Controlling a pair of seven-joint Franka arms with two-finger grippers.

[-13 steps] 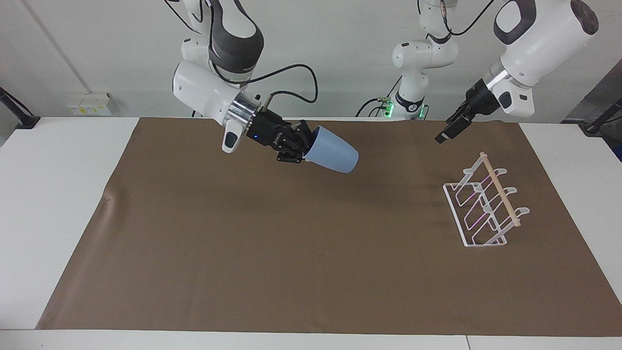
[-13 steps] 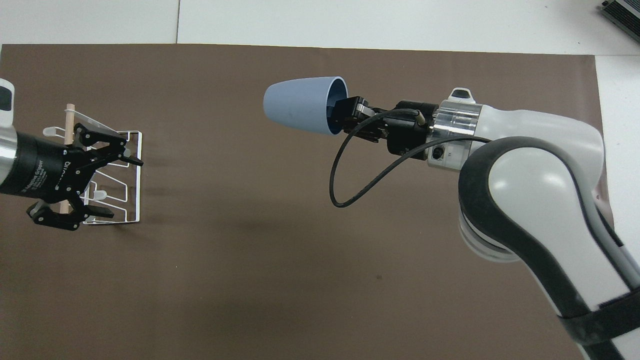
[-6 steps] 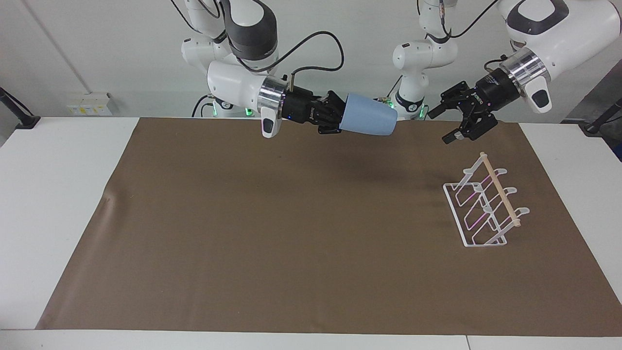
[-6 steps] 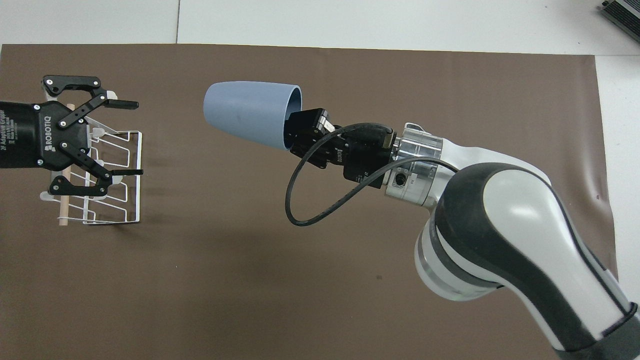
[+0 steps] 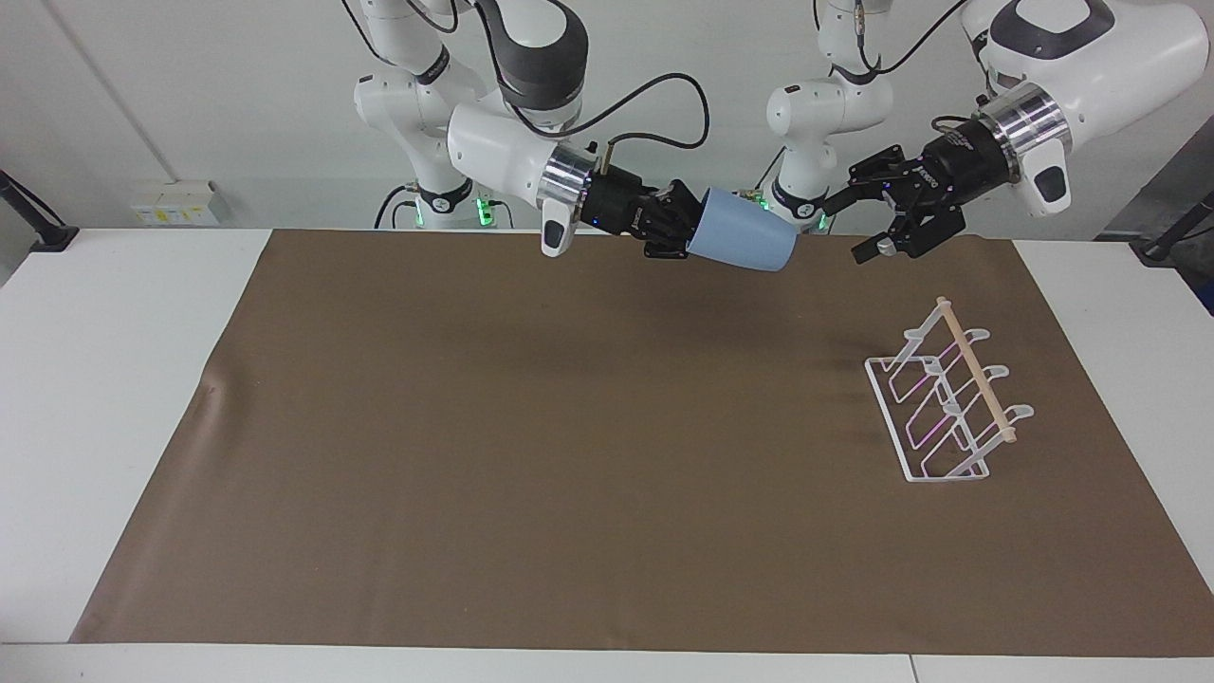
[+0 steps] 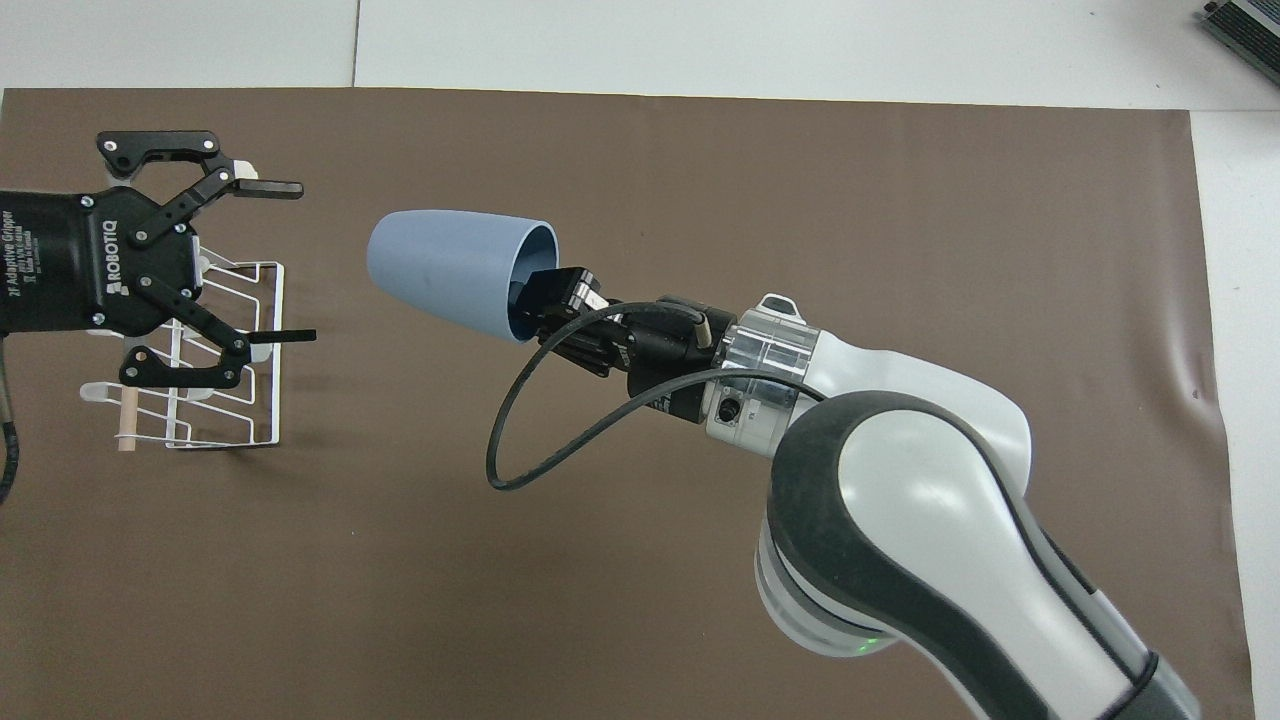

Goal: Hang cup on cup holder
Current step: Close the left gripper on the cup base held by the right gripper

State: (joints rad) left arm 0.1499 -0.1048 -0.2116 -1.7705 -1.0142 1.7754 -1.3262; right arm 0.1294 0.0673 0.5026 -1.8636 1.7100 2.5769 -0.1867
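Note:
The light-blue cup (image 5: 744, 242) (image 6: 445, 270) hangs in the air on its side, base pointing toward the left arm's end of the table. My right gripper (image 5: 690, 235) (image 6: 535, 300) is shut on the cup's rim, one finger inside the mouth. My left gripper (image 5: 849, 232) (image 6: 300, 262) is open and held in the air, its fingers pointing at the cup's base with a gap between them. The white wire cup holder (image 5: 948, 398) (image 6: 235, 360), with a wooden dowel on top, stands on the mat at the left arm's end. In the overhead view the left gripper covers part of it.
A brown mat (image 5: 474, 427) (image 6: 640, 560) covers most of the white table (image 5: 104, 379). A black cable loops above the right wrist (image 6: 520, 440).
The right gripper has lifted the cup and carried it toward the left arm's end. The left gripper has turned to face the cup and moved closer to it, staying open.

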